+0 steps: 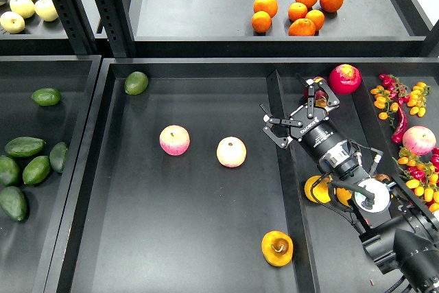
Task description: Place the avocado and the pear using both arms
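Right gripper (288, 116) jaws spread wide, clamping nothing, hovering over the divider (282, 169) between middle tray and right tray! No left arm in view. The pear (277, 248) sits free on the near right floor of the middle tray (171, 238). The avocado (25, 146), green and oval, lies alone in the far left corner of the middle tray. Neither looks placed yet; both pickups seem left.

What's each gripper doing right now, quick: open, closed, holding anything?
Left: not in view.
Right gripper: open, empty, hovering over the tray divider near a pink-red apple.
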